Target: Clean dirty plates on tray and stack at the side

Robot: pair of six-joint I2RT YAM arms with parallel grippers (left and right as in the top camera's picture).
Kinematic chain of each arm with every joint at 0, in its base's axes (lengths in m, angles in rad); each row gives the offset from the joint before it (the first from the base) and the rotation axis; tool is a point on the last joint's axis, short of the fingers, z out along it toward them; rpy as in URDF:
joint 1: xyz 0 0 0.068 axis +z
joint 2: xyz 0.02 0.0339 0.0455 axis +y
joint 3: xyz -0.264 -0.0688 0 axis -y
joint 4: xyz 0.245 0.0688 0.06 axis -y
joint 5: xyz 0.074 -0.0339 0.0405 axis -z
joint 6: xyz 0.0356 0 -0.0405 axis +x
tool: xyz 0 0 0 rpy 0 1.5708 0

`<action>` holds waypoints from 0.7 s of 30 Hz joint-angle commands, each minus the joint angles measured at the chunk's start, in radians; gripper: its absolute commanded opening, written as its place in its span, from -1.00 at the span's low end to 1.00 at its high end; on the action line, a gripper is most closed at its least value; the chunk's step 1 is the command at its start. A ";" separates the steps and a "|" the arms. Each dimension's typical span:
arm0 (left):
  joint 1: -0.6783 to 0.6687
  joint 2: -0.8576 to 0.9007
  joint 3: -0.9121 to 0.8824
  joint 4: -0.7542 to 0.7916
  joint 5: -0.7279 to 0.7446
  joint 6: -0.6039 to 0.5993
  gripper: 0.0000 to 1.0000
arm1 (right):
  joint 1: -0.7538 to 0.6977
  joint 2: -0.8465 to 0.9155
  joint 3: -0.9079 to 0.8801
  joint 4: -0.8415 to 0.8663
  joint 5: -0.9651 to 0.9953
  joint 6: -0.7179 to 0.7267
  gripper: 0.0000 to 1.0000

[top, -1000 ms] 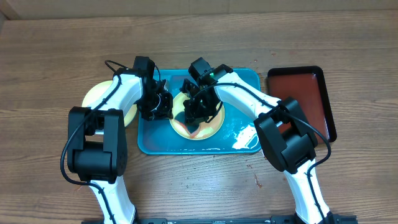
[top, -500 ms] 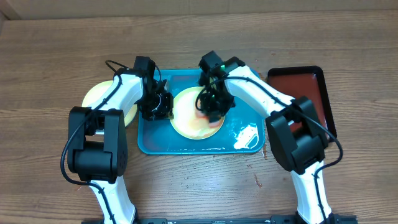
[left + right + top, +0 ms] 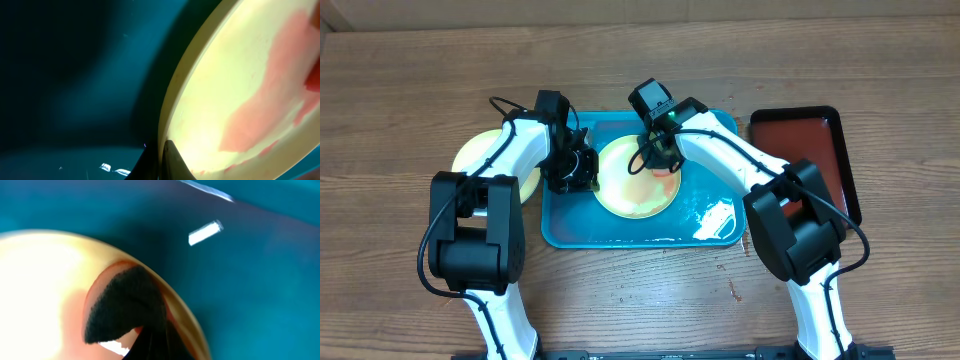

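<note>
Nearest me, the turquoise tray [image 3: 620, 232] lies across the middle of the table [image 3: 400, 100], with wet glints on its right front corner. On the tray sits one yellow-green plate [image 3: 632, 195], left of centre, with red sauce [image 3: 260, 115] smeared over its floor. The left gripper [image 3: 588, 170] is at the plate's left edge, and in the wrist view its jaws are pinched narrow on the rim, one dark fingertip inside the plate. The right gripper [image 3: 660, 165] hangs over the far right part of the plate, closed on a dark wiping pad [image 3: 122, 305] that presses on the plate just inside its rim. I cannot tell if the pad is sponge or cloth; that view is blurred. To the left, off the tray, a second pale plate [image 3: 475, 155] rests on the wood, partly under the left arm. Far right, a dark red tray [image 3: 810, 150] lies beside the turquoise one, not touching it.
</note>
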 commanded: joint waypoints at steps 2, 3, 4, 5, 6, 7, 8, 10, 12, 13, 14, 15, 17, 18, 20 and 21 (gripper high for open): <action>0.000 0.011 -0.007 0.000 0.003 0.023 -0.91 | 0.015 0.054 -0.006 0.059 -0.165 -0.011 -0.92; 0.000 0.011 -0.007 0.000 0.003 0.023 -0.91 | 0.015 0.069 -0.006 0.063 -0.206 -0.011 -0.92; 0.000 0.011 -0.007 0.000 0.003 0.024 -0.92 | 0.015 0.081 -0.006 0.063 -0.250 -0.018 -0.92; 0.000 0.011 -0.007 0.000 0.003 0.024 -0.91 | 0.015 0.091 -0.006 0.061 -0.310 -0.045 -0.92; 0.000 0.011 -0.007 0.001 0.003 0.024 -0.91 | 0.015 0.093 -0.006 0.058 -0.361 -0.068 -0.92; 0.000 0.011 -0.007 0.003 0.003 0.024 -0.91 | 0.014 0.093 -0.006 0.057 -0.408 -0.084 -0.92; 0.000 0.011 -0.007 0.005 0.003 0.024 -0.91 | 0.014 0.093 -0.005 0.054 -0.467 -0.103 -0.92; 0.000 0.011 -0.007 0.011 0.003 0.023 -0.92 | 0.014 0.093 -0.003 0.039 -0.559 -0.121 -0.92; 0.000 0.011 -0.007 0.011 0.005 0.023 -0.92 | 0.019 0.093 -0.003 0.002 -0.594 -0.137 -0.92; 0.000 0.011 -0.007 0.011 0.005 0.023 -0.92 | 0.023 0.093 -0.003 -0.023 -0.612 -0.155 -0.92; 0.000 0.011 -0.007 0.011 0.004 0.023 -0.91 | 0.025 0.093 -0.002 -0.044 -0.625 -0.171 -0.92; 0.000 0.011 -0.007 0.011 0.004 0.023 -0.91 | 0.025 0.093 0.002 -0.068 -0.637 -0.183 -0.92; 0.000 0.011 -0.007 0.011 0.004 0.023 -0.91 | 0.025 0.093 0.011 -0.113 -0.655 -0.203 -0.92; 0.000 0.011 -0.007 0.011 0.004 0.023 -0.92 | 0.025 0.093 0.017 -0.133 -0.655 -0.205 -0.92; 0.000 0.011 -0.007 0.011 0.004 0.023 -0.92 | 0.024 0.093 0.035 -0.189 -0.655 -0.233 -0.92; 0.000 0.011 -0.007 0.011 0.004 0.023 -0.92 | 0.021 0.092 0.049 -0.234 -0.654 -0.263 -0.92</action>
